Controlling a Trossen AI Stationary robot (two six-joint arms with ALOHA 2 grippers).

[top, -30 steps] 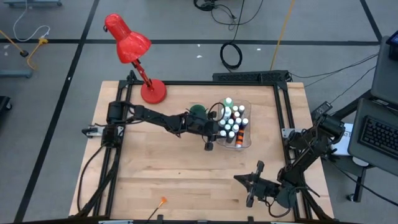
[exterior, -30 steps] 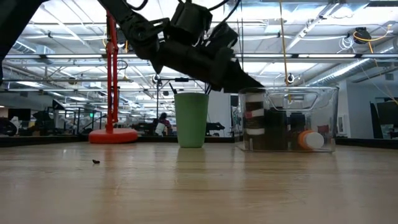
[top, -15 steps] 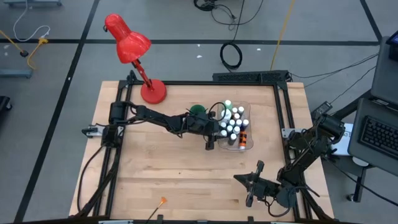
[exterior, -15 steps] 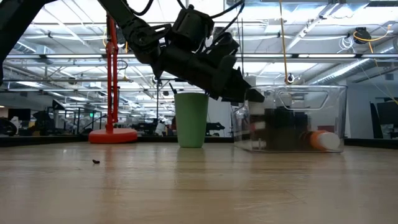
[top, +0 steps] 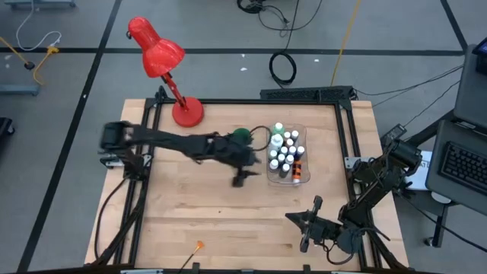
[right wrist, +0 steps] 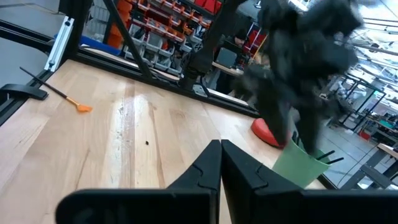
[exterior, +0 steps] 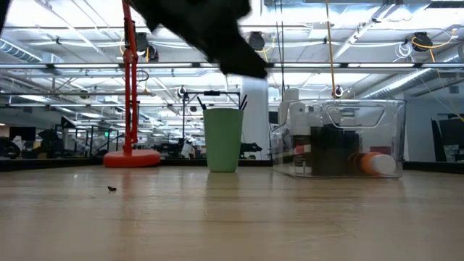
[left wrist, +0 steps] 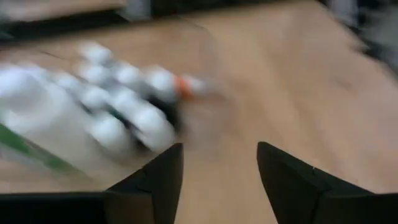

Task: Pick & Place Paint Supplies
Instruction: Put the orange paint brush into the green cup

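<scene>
The clear bin [top: 301,176] stands right of the table's middle and holds several small white-capped paint bottles [top: 283,151], a taller green-banded one [left wrist: 28,134] and an orange-ended bottle lying down [exterior: 371,163]. Beside it, the green cup [top: 242,135] holds thin dark brushes [exterior: 243,103]. My left gripper [left wrist: 219,149] hangs open and blurred above the table, just left of the bin [top: 245,175], with nothing between its fingers. My right gripper [top: 304,228] waits shut near the table's near right corner.
A red desk lamp [top: 171,72] stands at the far left, its base [exterior: 130,156] on the table. A thin brush with an orange tip [top: 196,247] lies near the table's near edge. Bare wood lies between the bin and the near edge.
My left gripper has drawn back from the bin's left side, rising and going toward the table's left and near edges, fast enough to blur. The bottles stay in the bin.
</scene>
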